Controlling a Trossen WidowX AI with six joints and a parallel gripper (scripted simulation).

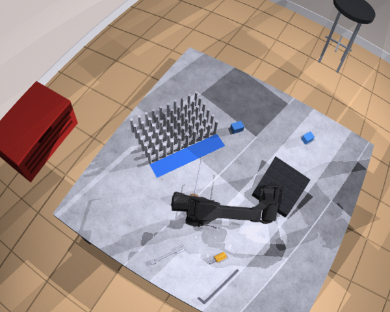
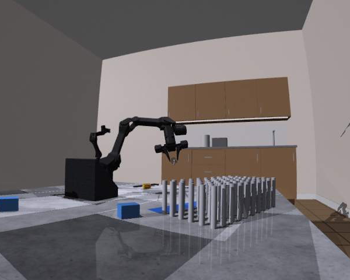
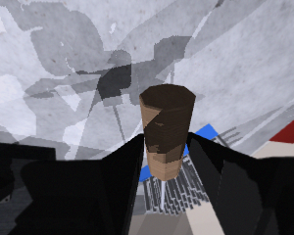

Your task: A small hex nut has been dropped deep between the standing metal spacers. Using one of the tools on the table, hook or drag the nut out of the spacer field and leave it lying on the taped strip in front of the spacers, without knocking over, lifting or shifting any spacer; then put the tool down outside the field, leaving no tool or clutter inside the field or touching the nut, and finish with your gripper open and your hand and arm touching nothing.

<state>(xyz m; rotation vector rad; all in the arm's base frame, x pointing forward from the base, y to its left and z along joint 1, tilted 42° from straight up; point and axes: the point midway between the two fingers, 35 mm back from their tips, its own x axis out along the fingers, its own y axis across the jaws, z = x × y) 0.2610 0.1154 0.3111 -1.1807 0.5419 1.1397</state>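
The bench [image 1: 114,214] [image 2: 79,249] [image 3: 245,64] is being lit brightly from above, and overlapping hard-edged shadows are being cast across it. In the exterior view, the ceiling [image 2: 169,21] is being left dim, while faint reflections of the metal spacers [image 2: 202,205] are being mirrored in the bench. Jagged edges are being shown around shadows in the wrist view.
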